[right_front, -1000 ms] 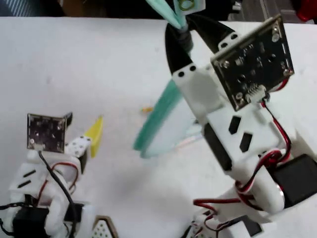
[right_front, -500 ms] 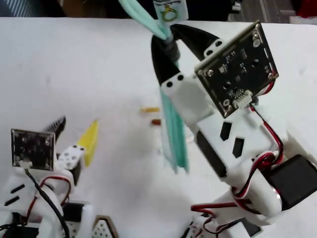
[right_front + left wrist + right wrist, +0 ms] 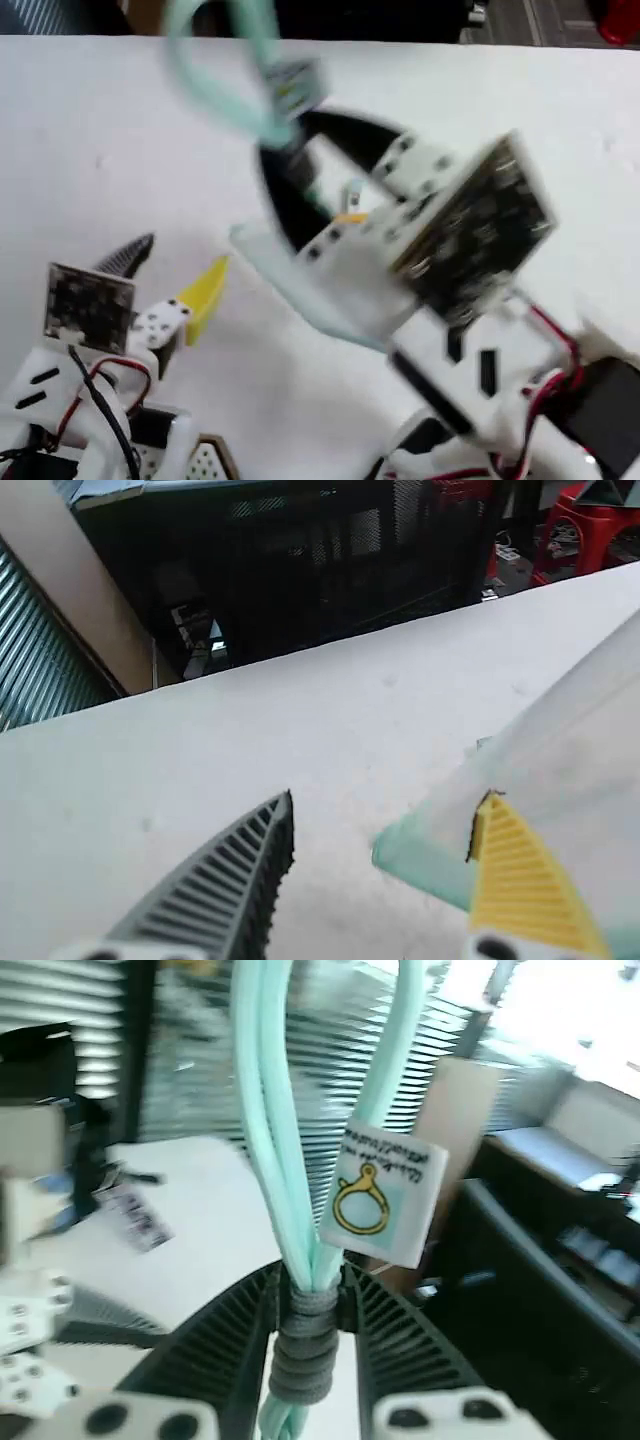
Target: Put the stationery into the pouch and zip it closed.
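The right gripper [image 3: 290,150] is clamped on the mint cord [image 3: 215,75] of the pouch [image 3: 275,265], which hangs below it over the middle of the white table [image 3: 100,120]. The right arm stretches from the near right toward the far centre. At near left the left gripper [image 3: 180,258] sits low with its jaws apart, holding nothing. The right wrist view shows the gripper [image 3: 310,1280] pinching the cord [image 3: 290,1160] at its wrapped grey collar, beside a paper tag [image 3: 385,1195]. The left wrist view shows the pouch's green edge [image 3: 420,855] just beside the left gripper [image 3: 388,805].
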